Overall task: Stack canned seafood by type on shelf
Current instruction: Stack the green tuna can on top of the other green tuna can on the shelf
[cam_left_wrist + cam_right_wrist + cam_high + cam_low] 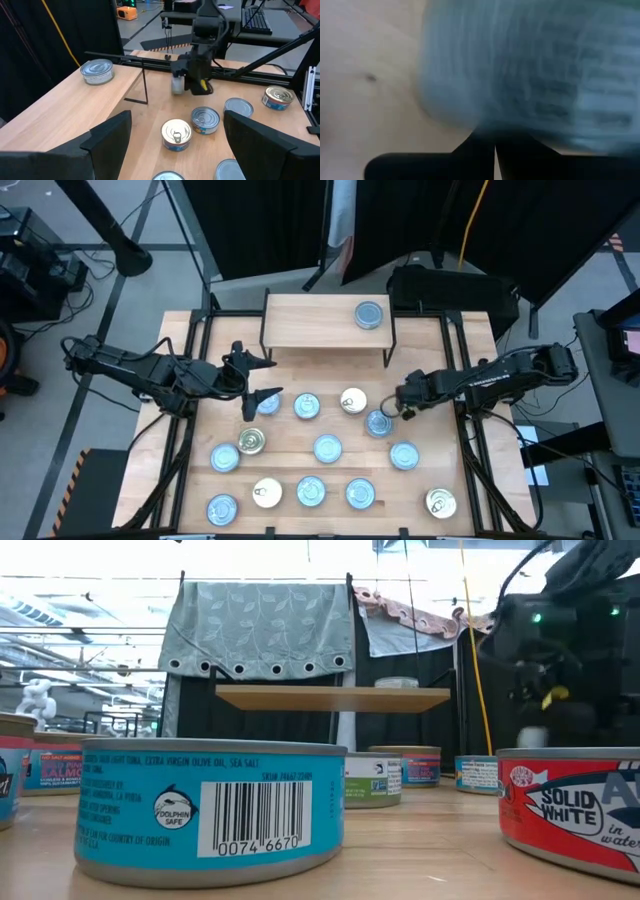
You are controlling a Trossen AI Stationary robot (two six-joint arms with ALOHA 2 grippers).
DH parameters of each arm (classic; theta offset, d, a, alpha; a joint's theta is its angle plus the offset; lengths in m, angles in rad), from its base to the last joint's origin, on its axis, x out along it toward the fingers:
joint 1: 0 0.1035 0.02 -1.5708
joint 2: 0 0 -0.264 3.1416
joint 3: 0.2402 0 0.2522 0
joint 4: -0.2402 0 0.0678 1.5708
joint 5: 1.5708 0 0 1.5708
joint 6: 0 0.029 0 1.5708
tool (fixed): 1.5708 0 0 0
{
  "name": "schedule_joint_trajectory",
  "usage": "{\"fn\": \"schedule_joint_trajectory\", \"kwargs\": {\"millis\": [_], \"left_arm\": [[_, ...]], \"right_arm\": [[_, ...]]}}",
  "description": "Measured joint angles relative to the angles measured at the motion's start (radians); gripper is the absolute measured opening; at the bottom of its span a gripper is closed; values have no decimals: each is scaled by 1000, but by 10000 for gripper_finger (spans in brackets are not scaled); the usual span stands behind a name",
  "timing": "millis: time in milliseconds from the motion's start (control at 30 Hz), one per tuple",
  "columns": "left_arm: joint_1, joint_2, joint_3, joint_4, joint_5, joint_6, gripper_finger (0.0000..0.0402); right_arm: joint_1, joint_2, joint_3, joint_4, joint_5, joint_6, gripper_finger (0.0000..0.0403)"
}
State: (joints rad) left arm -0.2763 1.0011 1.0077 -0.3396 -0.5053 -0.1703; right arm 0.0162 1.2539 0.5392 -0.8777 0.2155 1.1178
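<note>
The shelf (327,320) stands at the table's far middle with one blue-lidded tin (370,315) on its right part. Several more tins lie flat on the table in front of it, blue-lidded ones such as (306,406) and cream-lidded ones such as (352,401). My right gripper (392,408) is shut and points steeply down just beside a blue-lidded tin (378,423), which fills the right wrist view (530,70). My left gripper (265,380) hangs open above the table left of the tins, holding nothing. My right gripper's shut fingertips (495,150) stand at the edge of the blue-lidded tin (205,120), coming from above. I cannot tell whether they touch it. The tin is tipped up on its side.
Black frame rails (465,370) run along the table's left and right sides. In the low view, a blue-sided tin (210,805) and a red-sided tin (570,810) stand close to the near edge. The shelf's left part (300,320) is bare.
</note>
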Motion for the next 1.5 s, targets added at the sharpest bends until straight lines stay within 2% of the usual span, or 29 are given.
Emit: {"fn": "schedule_joint_trajectory", "kwargs": {"millis": [300,500,567,667,733,833,900,967,1067,1133,1333,1500], "left_arm": [[0,0,0,-6,0,0,313],[0,0,0,-6,0,0,313],[0,0,0,-6,0,0,313],[0,0,0,1,0,4,313],[0,0,0,6,0,21,313],[0,0,0,7,0,23,313],[0,0,0,8,0,23,313],[0,0,0,9,0,23,313],[0,0,0,10,0,22,313],[0,0,0,10,0,22,313],[0,0,0,10,0,22,313],[0,0,0,9,0,22,313]], "right_arm": [[51,20,-1,16,-74,-30,0],[88,-49,58,3,-113,-83,0],[97,-81,116,-2,-45,-85,0],[112,-112,239,-66,139,-119,0],[113,-120,329,-121,239,-207,3],[88,-121,456,-223,303,-353,17],[52,-121,518,-280,294,-443,32],[6,-119,549,-339,233,-534,52],[-49,-102,551,-415,151,-712,94],[-66,-81,534,-455,144,-830,128],[-68,-40,421,-405,88,-1123,234],[-69,-30,336,-332,91,-1328,291]]}}
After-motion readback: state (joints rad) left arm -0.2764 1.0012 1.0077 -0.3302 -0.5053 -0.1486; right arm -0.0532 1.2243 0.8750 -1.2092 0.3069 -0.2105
